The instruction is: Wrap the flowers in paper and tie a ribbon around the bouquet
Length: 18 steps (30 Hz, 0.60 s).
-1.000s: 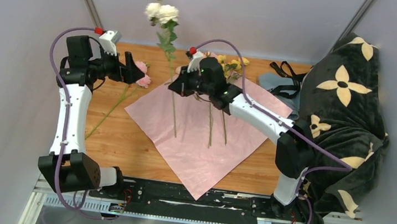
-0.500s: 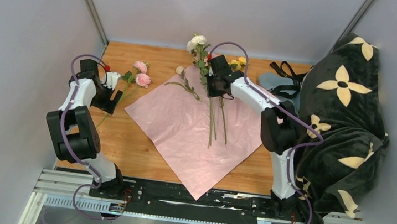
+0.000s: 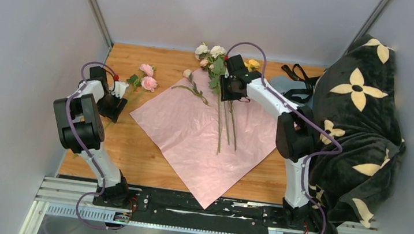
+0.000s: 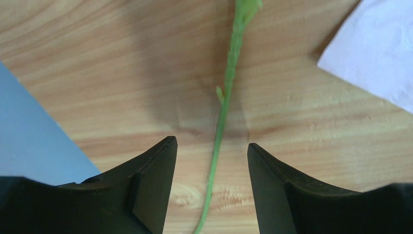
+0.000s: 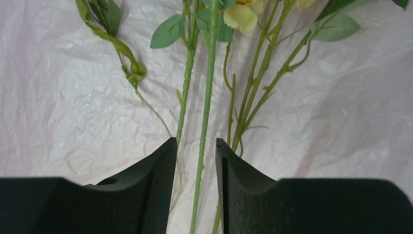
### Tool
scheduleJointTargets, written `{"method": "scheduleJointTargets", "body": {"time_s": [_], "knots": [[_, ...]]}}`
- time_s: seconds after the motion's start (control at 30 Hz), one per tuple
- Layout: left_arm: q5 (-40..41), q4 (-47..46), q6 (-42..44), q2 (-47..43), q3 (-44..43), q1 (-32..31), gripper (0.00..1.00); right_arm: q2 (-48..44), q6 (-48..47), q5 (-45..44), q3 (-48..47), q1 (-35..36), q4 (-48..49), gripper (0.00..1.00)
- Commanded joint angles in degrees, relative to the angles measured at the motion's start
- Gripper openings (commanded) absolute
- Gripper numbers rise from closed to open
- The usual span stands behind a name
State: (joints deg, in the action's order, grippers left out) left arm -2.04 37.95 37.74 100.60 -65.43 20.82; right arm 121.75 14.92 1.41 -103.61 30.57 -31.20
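Top external view: the paper (image 3: 190,144) lies flat on the worktop (image 3: 124,160), pale pink face up; the white and yellow flowers (image 3: 213,59) rest on its far corner, their stems running toward the middle; a pink flower (image 3: 146,80) lies off the sheet to the left, on bare wood. The left pincer (image 4: 210,146) stands low over that flower's stalk (image 4: 223,105), jaws apart, one on either side, neither touching it; the right pincer (image 5: 196,144) sits over the stems on the paper, jaws a little apart, one stem loose between them, gripping nothing. The step in hand is probably bringing the stray pink flower onto the sheet. To do it well, close squarely with the stalk centred in the gap, low enough to catch it without scraping wood; lift gently, since so thin a stalk may twist or slip; lay it parallel beside the others, blooms level.
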Motion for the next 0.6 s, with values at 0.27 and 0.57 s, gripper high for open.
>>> {"method": "scheduleJointTargets", "body": {"time_s": [0.27,0.57], "knots": [[-6.8,-0.3,-2.8,9.8,-10.3,-2.2,0.62,-13.4,-2.2,-3.1,6.1,0.5,-3.2,0.40],[-8.7,1.9,-4.5,15.1,-13.4,-3.1,0.43,-13.5,-1.7,-4.6,3.9,0.4,-4.1,0.40]]}}
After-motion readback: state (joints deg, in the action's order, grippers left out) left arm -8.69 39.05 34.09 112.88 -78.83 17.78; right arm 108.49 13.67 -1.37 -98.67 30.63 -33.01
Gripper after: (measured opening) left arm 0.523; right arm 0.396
